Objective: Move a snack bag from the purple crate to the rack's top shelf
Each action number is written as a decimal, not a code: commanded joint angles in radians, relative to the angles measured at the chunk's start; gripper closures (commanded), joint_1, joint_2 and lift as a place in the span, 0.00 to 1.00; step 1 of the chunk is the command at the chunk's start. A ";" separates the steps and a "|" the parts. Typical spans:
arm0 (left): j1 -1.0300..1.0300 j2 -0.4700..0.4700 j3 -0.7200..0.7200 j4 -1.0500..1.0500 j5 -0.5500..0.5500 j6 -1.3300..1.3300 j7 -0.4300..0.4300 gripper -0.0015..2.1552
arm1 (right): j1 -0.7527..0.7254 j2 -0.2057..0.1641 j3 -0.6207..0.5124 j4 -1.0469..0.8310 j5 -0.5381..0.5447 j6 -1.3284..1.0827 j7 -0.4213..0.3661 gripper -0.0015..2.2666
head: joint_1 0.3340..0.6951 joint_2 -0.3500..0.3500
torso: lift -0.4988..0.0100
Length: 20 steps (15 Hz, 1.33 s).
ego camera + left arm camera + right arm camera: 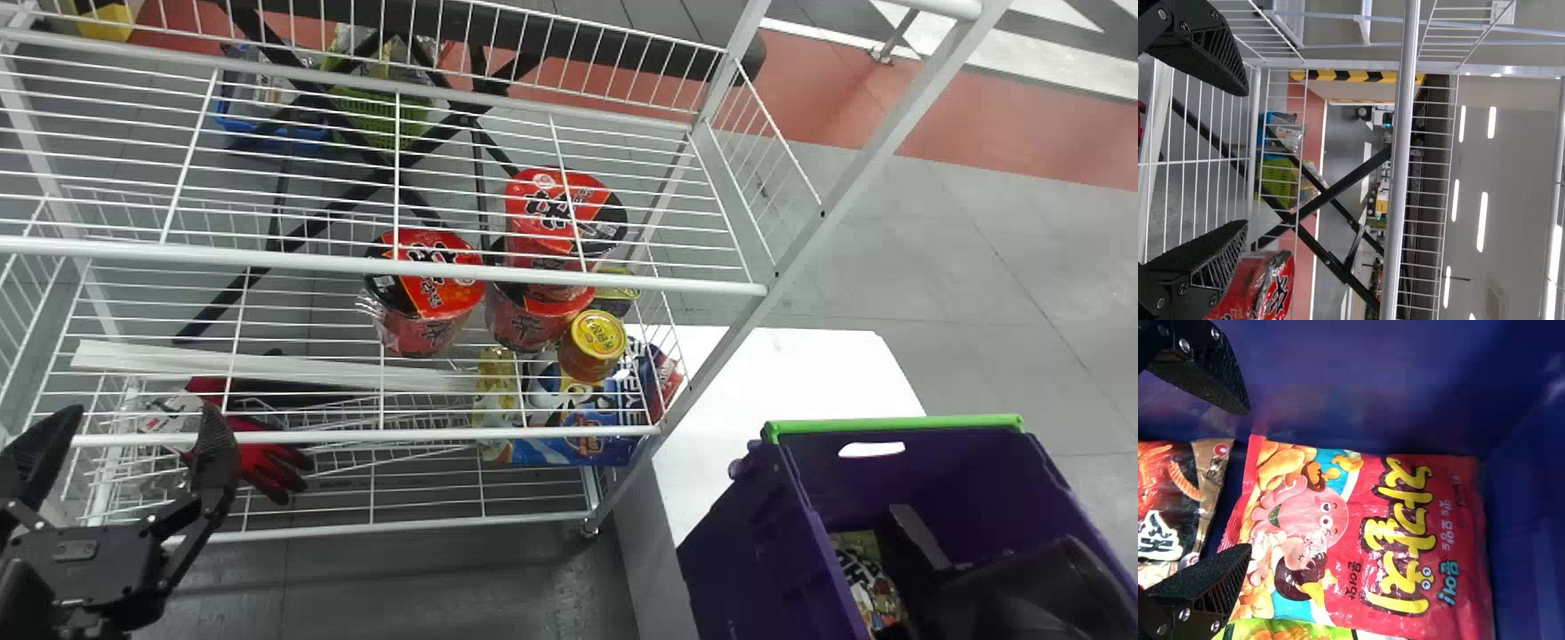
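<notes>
In the head view my right gripper (pixel 1022 587) is down in the purple crate (pixel 729 542), largely hidden by its own black arm. The right wrist view has this gripper (pixel 1246 480) open inside the crate, its fingers apart with nothing between them. Just beyond the fingertips lies a red snack bag (pixel 1405 540) with a pink cartoon figure, against the crate's wall. My left gripper (pixel 138 427) stands open and empty in front of the rack at the far left; the left wrist view shows the same gripper (pixel 1243 160). The rack's top shelf (pixel 382 267) is white wire.
Below the top shelf are red noodle cups (pixel 431 276), a yellow-lidded cup (pixel 594 342) and a blue pack (pixel 578 440). Red gloves (pixel 271 462) lie at the left. Beside the snack bag are a black-and-orange packet (pixel 1171 507) and a green one (pixel 1285 630). A rack post separates shelf and crate.
</notes>
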 commanded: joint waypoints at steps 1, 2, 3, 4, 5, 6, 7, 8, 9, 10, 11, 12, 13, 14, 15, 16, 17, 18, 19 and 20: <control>0.004 0.000 0.000 0.000 0.000 -0.007 0.001 0.06 | -0.003 0.000 0.003 -0.001 0.015 0.005 -0.005 0.06 | 1.00 0.00 | 0.10; 0.004 0.000 0.000 0.000 0.000 -0.010 0.001 0.06 | -0.003 0.000 0.003 -0.001 0.035 0.011 -0.020 0.06 | 1.00 0.00 | 0.10; 0.004 0.000 0.000 -0.002 0.000 -0.010 0.001 0.06 | -0.003 -0.001 -0.006 0.000 0.049 0.014 -0.032 0.06 | 1.00 0.00 | 0.10; 0.004 0.000 0.000 -0.002 0.000 -0.010 0.001 0.06 | -0.003 -0.004 -0.018 0.000 0.049 0.014 -0.034 0.06 | 1.00 0.00 | 0.10; 0.004 0.000 0.000 -0.002 0.000 -0.010 0.001 0.06 | 0.004 -0.010 -0.029 0.000 0.058 0.017 -0.057 0.06 | 1.00 0.00 | 0.10; 0.004 0.000 0.000 -0.002 0.000 -0.010 0.000 0.06 | 0.008 -0.012 -0.032 0.000 0.067 0.014 -0.080 0.06 | 1.00 0.00 | 0.10; 0.002 0.000 0.000 0.000 0.000 -0.010 0.000 0.06 | 0.014 -0.010 -0.032 -0.001 0.069 0.017 -0.089 0.06 | 1.00 0.00 | 0.10; 0.001 -0.001 0.000 0.000 0.000 -0.010 -0.002 0.06 | 0.017 -0.006 -0.026 -0.004 0.069 0.017 -0.107 0.06 | 1.00 0.00 | 0.10; -0.001 -0.001 -0.005 0.000 0.000 -0.010 -0.003 0.06 | 0.019 0.000 -0.014 -0.004 0.070 0.029 -0.129 0.06 | 1.00 0.00 | 0.10; -0.002 0.000 -0.006 0.002 0.000 -0.010 -0.002 0.06 | 0.019 0.008 -0.009 -0.004 0.070 0.029 -0.138 0.06 | 1.00 0.00 | 0.10; -0.004 0.000 -0.006 0.002 0.000 -0.010 -0.002 0.06 | 0.019 0.017 -0.008 -0.014 0.070 0.026 -0.152 0.05 | 1.00 0.00 | 0.10; -0.004 0.000 -0.006 0.002 0.000 -0.010 0.000 0.06 | 0.019 0.026 -0.006 -0.021 0.070 0.029 -0.173 0.04 | 1.00 0.00 | 0.10; -0.004 0.000 -0.006 0.003 0.000 -0.010 0.000 0.06 | 0.017 0.029 -0.001 -0.021 0.069 0.026 -0.187 0.04 | 1.00 0.00 | 0.10; -0.002 0.002 -0.005 0.003 0.000 -0.010 0.000 0.06 | 0.010 0.032 0.005 -0.021 0.070 0.029 -0.198 0.04 | 1.00 0.00 | 0.10; -0.001 0.002 -0.002 0.003 0.000 -0.010 0.000 0.06 | 0.004 0.034 0.012 -0.021 0.070 0.035 -0.215 0.04 | 1.00 0.00 | 0.10; 0.001 0.002 0.000 0.005 0.002 -0.013 0.001 0.06 | -0.003 0.034 0.014 -0.020 0.070 0.035 -0.226 0.04 | 1.00 0.00 | 0.10; 0.002 0.002 0.000 0.006 0.002 -0.022 0.001 0.06 | -0.012 0.039 0.012 -0.021 0.070 0.035 -0.233 0.04 | 1.00 0.00 | 0.10; 0.004 0.002 0.000 0.006 0.002 -0.025 0.001 0.06 | -0.018 0.040 0.014 -0.020 0.069 0.035 -0.246 0.05 | 1.00 0.00 | 0.10; 0.005 0.002 0.002 0.006 0.002 -0.029 0.001 0.06 | -0.023 0.046 0.012 -0.020 0.067 0.035 -0.250 0.05 | 1.00 0.00 | 0.10; 0.007 0.002 0.002 0.008 0.003 -0.029 0.001 0.06 | -0.024 0.051 0.012 -0.017 0.063 0.035 -0.264 0.05 | 1.00 0.00 | 0.10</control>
